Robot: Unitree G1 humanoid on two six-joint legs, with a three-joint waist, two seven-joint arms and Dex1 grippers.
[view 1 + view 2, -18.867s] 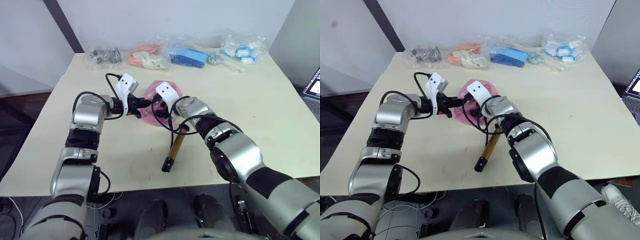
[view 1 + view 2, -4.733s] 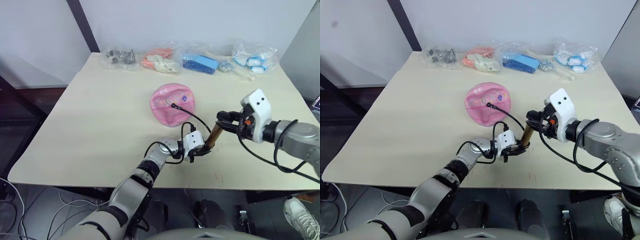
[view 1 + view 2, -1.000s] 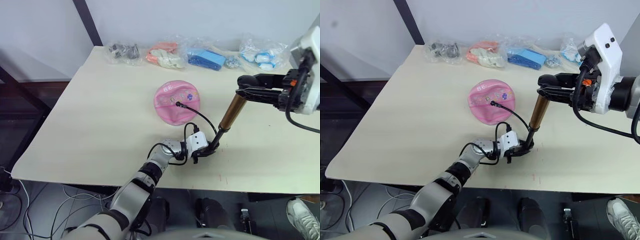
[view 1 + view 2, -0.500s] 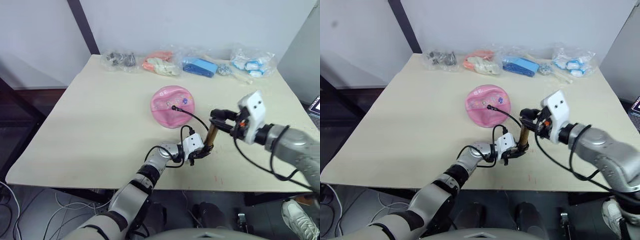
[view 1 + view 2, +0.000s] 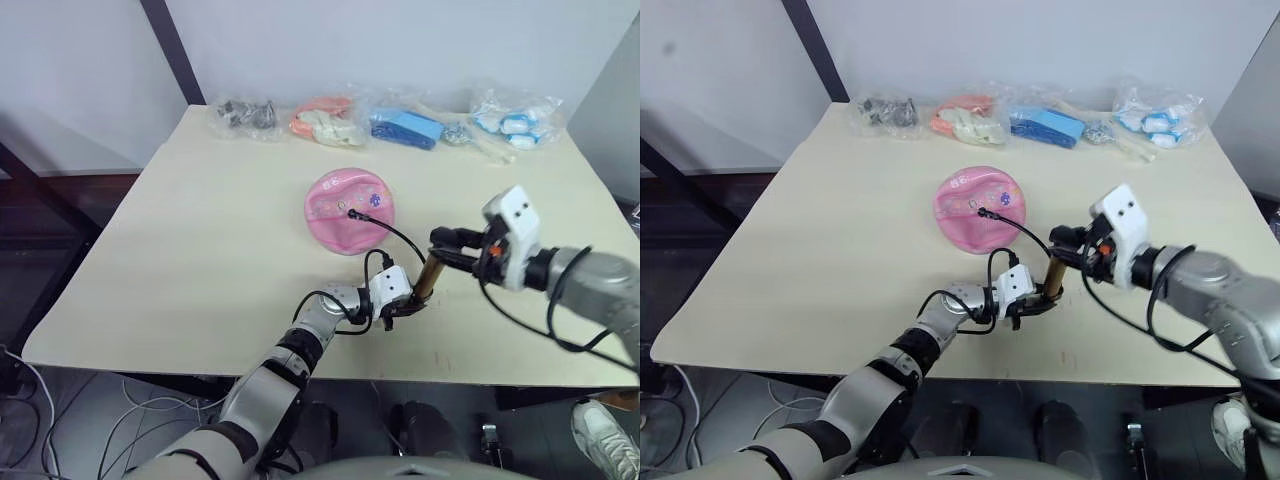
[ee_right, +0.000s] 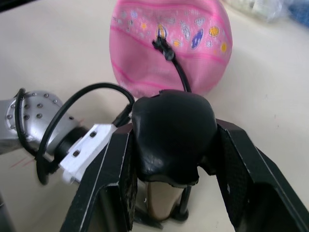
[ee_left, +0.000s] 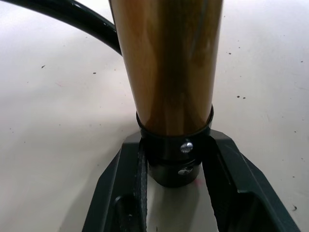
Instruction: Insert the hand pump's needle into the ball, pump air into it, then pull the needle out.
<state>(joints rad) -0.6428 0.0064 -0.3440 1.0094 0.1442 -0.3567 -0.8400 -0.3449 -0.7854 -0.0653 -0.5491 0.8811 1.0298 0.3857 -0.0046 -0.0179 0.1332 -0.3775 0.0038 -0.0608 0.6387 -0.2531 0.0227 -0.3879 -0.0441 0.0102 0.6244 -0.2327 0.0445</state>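
The pink ball with cartoon prints lies mid-table. The needle's black fitting sits in the ball's top, and the thin black hose runs from it to the hand pump. The pump's gold tube stands nearly upright near the table's front edge. My left gripper is shut on its black bottom cap, holding it on the table. My right gripper is shut on the black knob handle at the tube's top, with the handle pushed down.
Several clear plastic bags line the table's far edge: dark parts, orange-pink items, blue items, and white-blue items. The cream table is bare to the left of the ball. Its front edge is close in front of the pump.
A second ago my right gripper held the knob high with the pump's rod drawn out. It has come down and pushed the handle into the tube. The left gripper stays on the base.
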